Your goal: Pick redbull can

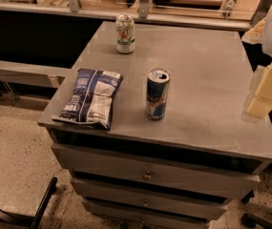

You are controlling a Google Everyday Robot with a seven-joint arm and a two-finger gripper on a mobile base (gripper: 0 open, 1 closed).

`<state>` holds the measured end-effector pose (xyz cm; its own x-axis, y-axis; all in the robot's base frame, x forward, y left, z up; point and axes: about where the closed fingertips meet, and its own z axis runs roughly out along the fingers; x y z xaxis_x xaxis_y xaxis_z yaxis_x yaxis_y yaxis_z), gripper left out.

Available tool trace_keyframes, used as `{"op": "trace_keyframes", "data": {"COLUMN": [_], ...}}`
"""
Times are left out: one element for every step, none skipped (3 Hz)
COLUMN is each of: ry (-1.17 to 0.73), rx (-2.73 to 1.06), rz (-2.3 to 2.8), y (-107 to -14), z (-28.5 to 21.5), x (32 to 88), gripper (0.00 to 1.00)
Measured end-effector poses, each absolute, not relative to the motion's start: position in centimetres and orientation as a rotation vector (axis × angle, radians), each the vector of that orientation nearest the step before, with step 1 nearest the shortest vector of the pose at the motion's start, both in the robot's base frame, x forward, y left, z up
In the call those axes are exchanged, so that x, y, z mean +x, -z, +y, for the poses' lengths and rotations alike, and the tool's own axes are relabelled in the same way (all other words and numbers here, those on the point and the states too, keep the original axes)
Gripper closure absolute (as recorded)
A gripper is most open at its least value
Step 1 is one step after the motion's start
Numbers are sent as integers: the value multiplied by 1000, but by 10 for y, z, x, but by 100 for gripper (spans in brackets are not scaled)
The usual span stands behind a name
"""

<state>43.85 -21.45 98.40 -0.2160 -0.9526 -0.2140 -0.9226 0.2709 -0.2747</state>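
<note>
The redbull can [156, 94] is a slim blue-and-silver can with red marks and a silver top. It stands upright near the middle of the grey cabinet top [207, 85]. My gripper [261, 95] shows at the right edge of the camera view as pale yellowish fingers, over the cabinet's right side. It is well to the right of the can and apart from it, and holds nothing that I can see.
A white-and-green soda can [125, 33] stands at the back of the top. A blue-and-white chip bag [91, 97] lies at the front left. Drawers [147, 175] are below. A counter rail [126, 11] runs behind the cabinet.
</note>
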Motion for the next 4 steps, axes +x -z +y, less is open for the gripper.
{"op": "trace_keyframes", "data": {"ry": [125, 64, -67, -229], "rx": [-1710, -1685, -1615, -1539], "rz": [2210, 2140, 1990, 1850], "y": [-984, -986, -984, -981], "z": [-215, -207, -191, -158], "x": [438, 440, 451, 466], "gripper": [0, 0, 0, 0]}}
